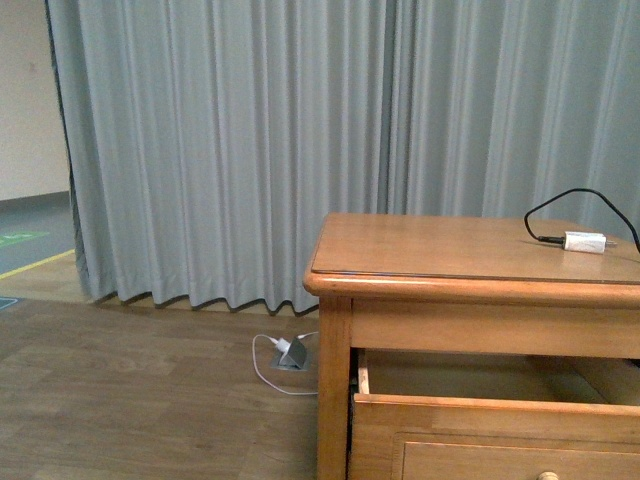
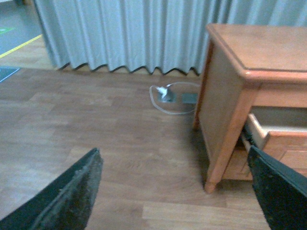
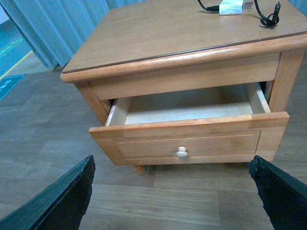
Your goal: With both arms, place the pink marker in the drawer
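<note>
Your drawer [image 3: 187, 139] stands open. No marker shows in or around it. Left gripper [image 2: 173, 158] and right gripper [image 3: 172, 160] gape wide, holding nothing. Expect a light, stiff, slippery marker; pinch mid-barrel.

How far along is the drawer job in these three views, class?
Done: the drawer stands pulled open, its visible floor bare. In hand: nothing; the left gripper and right gripper are both open and empty. Left: the pink marker shows in no view, so it cannot be confirmed placed; only a white charger plug lies on the cabinet top.
</note>
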